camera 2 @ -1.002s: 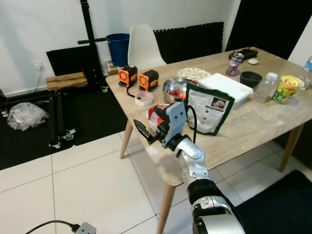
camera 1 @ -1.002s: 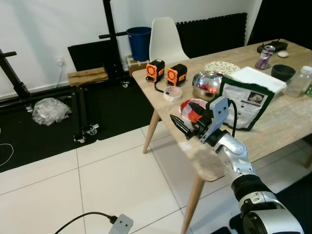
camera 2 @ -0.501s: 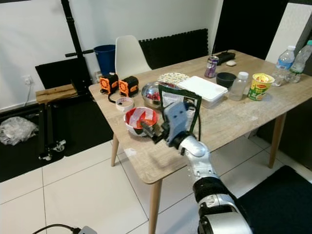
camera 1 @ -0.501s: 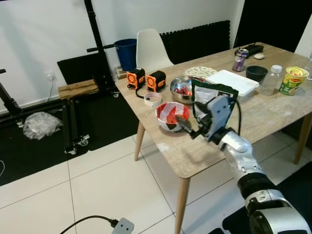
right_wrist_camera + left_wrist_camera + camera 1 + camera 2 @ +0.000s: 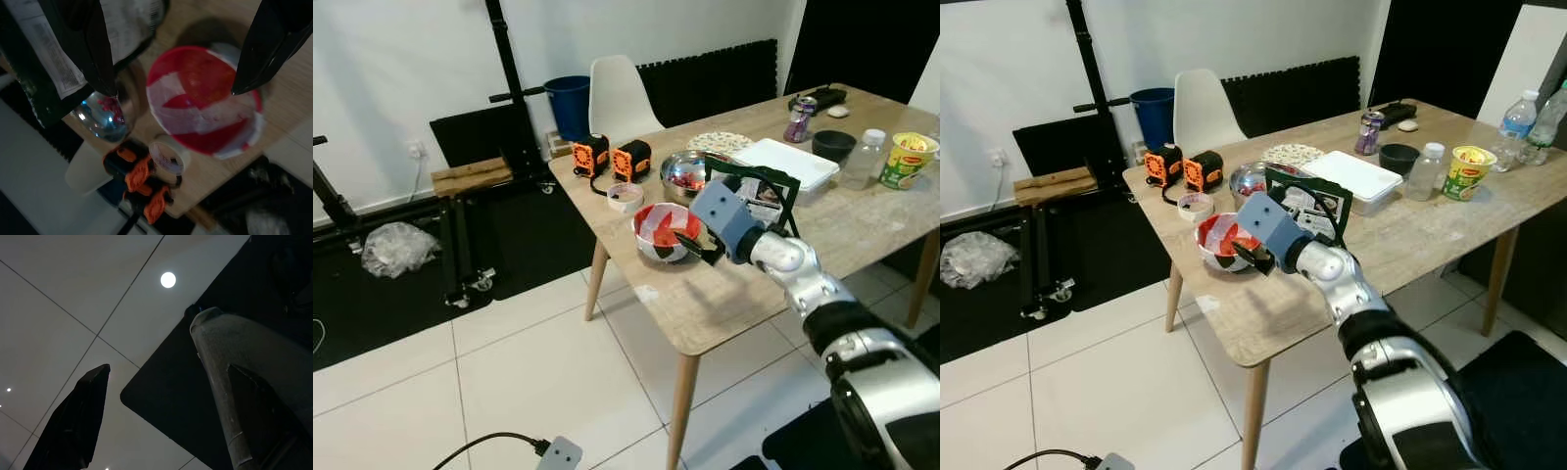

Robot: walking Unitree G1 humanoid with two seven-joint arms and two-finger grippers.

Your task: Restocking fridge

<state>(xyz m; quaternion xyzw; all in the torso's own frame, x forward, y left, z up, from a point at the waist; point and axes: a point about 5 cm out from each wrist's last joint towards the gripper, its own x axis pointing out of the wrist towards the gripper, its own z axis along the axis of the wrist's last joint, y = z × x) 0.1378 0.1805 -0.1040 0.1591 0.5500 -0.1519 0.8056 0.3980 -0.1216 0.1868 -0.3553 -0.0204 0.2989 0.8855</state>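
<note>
The right gripper [image 5: 697, 242], its two black fingers spread wide and holding nothing, hovers at the near rim of a round red-and-white paper bowl [image 5: 663, 229] on the pale wooden table [image 5: 705, 299]. The bowl sits upright, mouth facing up, near the table's front-left corner. Restocking looks barely begun: nothing lifted yet.
</note>
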